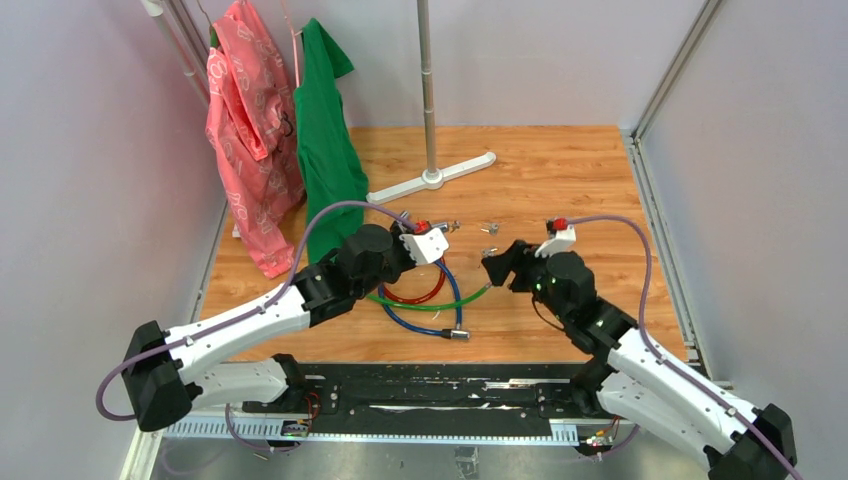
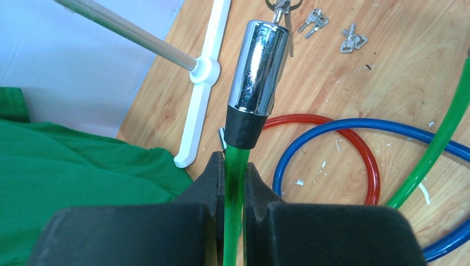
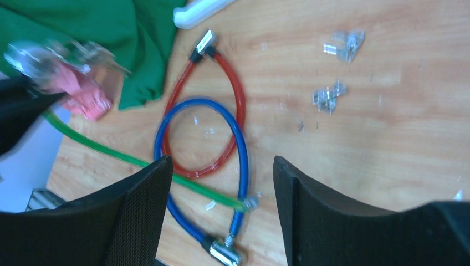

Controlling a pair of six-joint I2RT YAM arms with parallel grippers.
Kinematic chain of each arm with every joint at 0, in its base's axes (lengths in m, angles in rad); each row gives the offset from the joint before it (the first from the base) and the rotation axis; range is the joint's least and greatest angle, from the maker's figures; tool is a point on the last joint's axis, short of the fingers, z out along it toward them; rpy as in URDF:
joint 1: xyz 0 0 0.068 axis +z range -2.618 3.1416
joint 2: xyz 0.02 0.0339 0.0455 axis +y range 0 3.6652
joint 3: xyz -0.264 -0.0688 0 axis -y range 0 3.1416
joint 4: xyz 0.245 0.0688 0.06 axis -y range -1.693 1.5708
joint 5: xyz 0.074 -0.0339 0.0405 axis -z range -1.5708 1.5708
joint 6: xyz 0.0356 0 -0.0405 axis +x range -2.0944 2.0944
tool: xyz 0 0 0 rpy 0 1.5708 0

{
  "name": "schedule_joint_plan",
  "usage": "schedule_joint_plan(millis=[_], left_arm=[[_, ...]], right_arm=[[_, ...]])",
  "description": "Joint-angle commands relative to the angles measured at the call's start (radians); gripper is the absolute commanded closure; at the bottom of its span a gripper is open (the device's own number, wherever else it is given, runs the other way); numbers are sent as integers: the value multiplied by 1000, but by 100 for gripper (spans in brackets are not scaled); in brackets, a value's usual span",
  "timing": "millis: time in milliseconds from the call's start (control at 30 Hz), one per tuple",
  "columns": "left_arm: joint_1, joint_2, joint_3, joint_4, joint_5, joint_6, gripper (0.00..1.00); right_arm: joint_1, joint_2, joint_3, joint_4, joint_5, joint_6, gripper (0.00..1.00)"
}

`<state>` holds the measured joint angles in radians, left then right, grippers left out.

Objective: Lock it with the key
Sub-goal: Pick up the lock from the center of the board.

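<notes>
On the desk (image 1: pixel 560 170), keys (image 1: pixel 489 229) lie just behind the cables (image 1: pixel 425 305), the stand foot (image 1: pixel 432 179) farther behind, clothes (image 1: pixel 325 150) behind-left.

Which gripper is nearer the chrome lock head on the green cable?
Left. The left gripper is clamped on the green cable just behind the chrome lock head; the right gripper hangs open, apart from it, off to the right.
</notes>
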<state>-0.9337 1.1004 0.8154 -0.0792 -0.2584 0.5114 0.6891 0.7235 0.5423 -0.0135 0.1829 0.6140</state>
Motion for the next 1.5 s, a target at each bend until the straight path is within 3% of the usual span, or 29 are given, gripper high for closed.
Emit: schedule_joint_plan(millis=[0,200,300,400,533,800,967,1100,1233,1400,1467], left_arm=[[-13,-11,-41,-1,25,-109,100],[-11,-15,-48,2,34,-132,100],[-11,-15,-51,12,38,-135,100],[-11,-16,-49,16,33,-139,100],[-10,-13,-45,24,28,-154,100],[-7,-18,-49,38,35,-160,100],[-5,-25,-49,33,35,-167,100],[-3,-27,-53,35,36,-171,100],[1,-33,-55,43,45,-185,100],[32,-49,-39,16,102,-275,100],[47,-63,-30,10,111,-317,100]], right_arm=[[1,-42,-234,217,-156,134,33],[11,-156,-449,457,-299,60,35],[15,-178,-527,533,-256,-3,34],[15,-124,-614,741,-230,-63,35],[15,22,-570,776,-260,-147,35],[18,442,-525,1090,-374,-60,36],[20,691,-511,1443,-400,-55,41],[21,818,-516,1560,-367,-30,51],[20,855,-492,1607,-345,-46,82],[20,669,-501,1556,-275,-122,97],[20,525,-463,1348,-298,-152,99]])
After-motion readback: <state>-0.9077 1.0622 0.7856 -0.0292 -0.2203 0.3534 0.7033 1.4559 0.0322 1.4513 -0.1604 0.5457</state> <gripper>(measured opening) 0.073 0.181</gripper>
